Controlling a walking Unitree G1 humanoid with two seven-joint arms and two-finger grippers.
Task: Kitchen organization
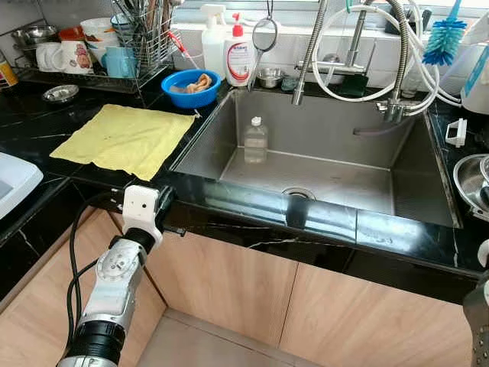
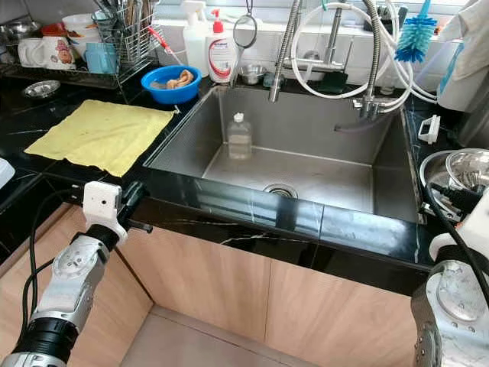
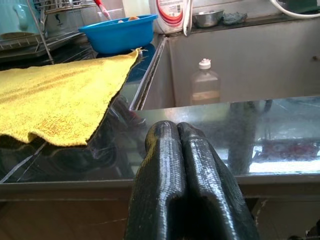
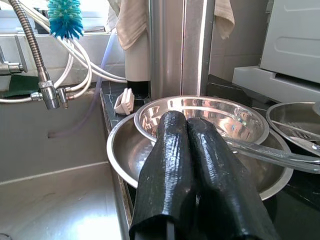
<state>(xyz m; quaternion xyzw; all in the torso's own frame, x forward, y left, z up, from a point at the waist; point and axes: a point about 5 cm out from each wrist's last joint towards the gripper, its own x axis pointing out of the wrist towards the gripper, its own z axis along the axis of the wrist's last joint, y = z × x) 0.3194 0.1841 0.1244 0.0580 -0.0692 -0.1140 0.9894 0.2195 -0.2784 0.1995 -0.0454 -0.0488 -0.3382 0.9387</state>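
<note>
A yellow cloth [image 1: 126,138] lies spread flat on the black counter, left of the steel sink [image 1: 344,180]. A small clear bottle [image 1: 255,141] with a white cap stands upright in the sink near its back wall. My left gripper [image 3: 177,132] is shut and empty, level with the counter's front edge, just below the cloth's near corner. My right gripper [image 4: 186,122] is also shut and empty. It points at stacked steel bowls [image 4: 235,117] on the counter right of the sink.
A blue bowl [image 1: 191,88], a soap bottle [image 1: 239,57] and a dish rack [image 1: 99,46] with mugs line the back left. A spring faucet [image 1: 309,53], hoses and a blue brush [image 1: 443,38] hang over the sink. Wooden cabinet doors [image 1: 229,283] run below the counter.
</note>
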